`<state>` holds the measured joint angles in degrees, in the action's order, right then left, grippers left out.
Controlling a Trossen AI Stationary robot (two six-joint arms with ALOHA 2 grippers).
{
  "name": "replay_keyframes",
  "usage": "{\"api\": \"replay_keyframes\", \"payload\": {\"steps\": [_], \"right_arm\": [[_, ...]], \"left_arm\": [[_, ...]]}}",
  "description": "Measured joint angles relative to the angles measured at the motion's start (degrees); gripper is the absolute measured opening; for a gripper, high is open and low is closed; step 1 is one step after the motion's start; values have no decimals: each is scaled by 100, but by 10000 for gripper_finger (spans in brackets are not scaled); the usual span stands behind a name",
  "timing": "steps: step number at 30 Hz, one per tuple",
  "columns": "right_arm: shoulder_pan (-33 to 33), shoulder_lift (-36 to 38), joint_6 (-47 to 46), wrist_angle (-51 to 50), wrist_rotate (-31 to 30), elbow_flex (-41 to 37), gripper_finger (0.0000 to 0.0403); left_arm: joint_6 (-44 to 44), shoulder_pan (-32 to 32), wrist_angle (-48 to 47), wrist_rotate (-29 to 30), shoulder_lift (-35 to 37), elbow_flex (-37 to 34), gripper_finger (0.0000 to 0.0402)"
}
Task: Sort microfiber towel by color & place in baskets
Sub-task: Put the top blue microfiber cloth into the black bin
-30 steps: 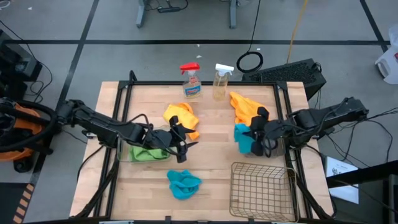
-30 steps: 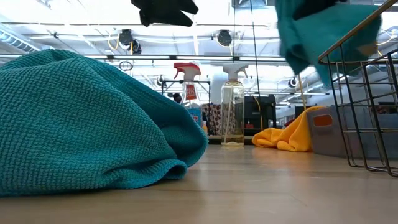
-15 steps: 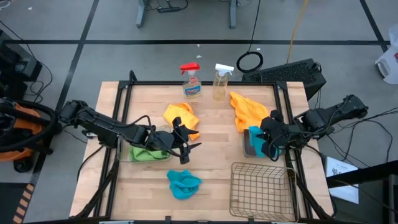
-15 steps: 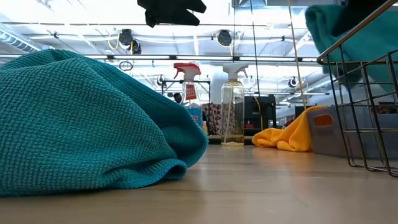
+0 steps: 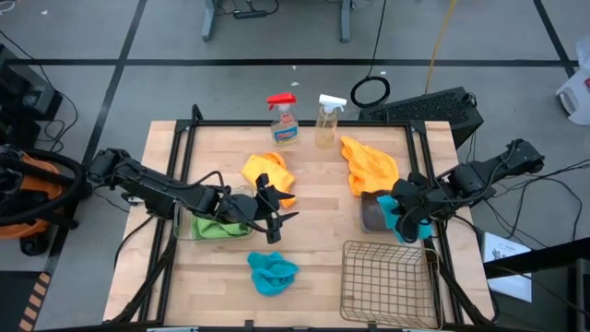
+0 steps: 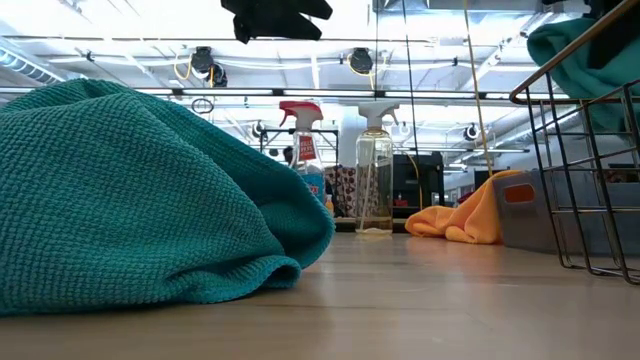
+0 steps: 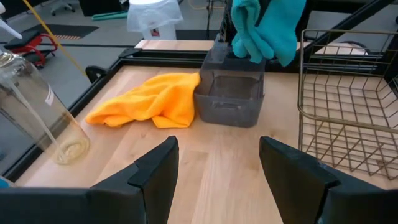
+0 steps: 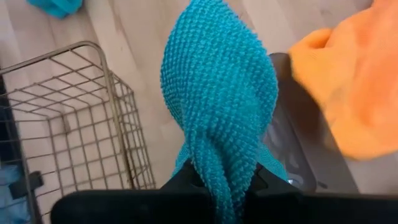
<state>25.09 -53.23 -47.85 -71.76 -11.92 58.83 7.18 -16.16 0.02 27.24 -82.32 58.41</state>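
- The right end effector (image 5: 403, 214) is clamped on a turquoise towel (image 5: 406, 224), which hangs from its fingers (image 8: 186, 180) above the right edge of the dark grey bin (image 5: 372, 213), on the right side of the tabletop (image 5: 318, 249).
- In the right wrist view this held towel drapes down between the brass wire basket (image 8: 68, 124) and the grey bin, with an orange towel (image 8: 354, 93) just beyond the bin.
- That orange towel lies on the tabletop touching the far side of the grey bin, spread toward the far edge.
- The brass wire basket stands near the right front of the tabletop, just nearer than the grey bin.
- The left end effector (image 5: 270, 214) hangs open above the middle of the tabletop, its two fingers (image 7: 155, 174) spread apart with nothing between them.
- Just left of it sits the clear tub (image 5: 184, 224), with green towel (image 5: 217, 227) inside.
- A second orange towel (image 5: 267, 175) lies just beyond the left end effector, toward the far side.
- A second turquoise towel (image 5: 272, 271) lies bunched near the front edge, left of the wire basket; it fills the left of the low view.
- Two spray bottles stand at the far edge, side by side: one with a red trigger (image 5: 283, 121) and one clear with a white trigger (image 5: 328, 121).
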Motion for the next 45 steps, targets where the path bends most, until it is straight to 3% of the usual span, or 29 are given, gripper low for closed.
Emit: {"api": "replay_keyframes", "payload": {"steps": [10,23,30,36,45], "right_arm": [[5,-9,98,-38,-458,0,8],[10,-11,227,-64,-323,2,8],[6,-200,773,-103,-1057,4,8],[-1,-619,1113,-103,-1219,4,8],[-1,-1129,312,-88,-1146,-310,8]], "left_arm": [[-7,11,-23,2,-190,0,228],[-11,4,-5,2,-282,0,228],[-24,7,-7,2,-282,0,228],[-18,7,-7,2,-282,0,228],[-15,6,-7,2,-282,2,228]]}}
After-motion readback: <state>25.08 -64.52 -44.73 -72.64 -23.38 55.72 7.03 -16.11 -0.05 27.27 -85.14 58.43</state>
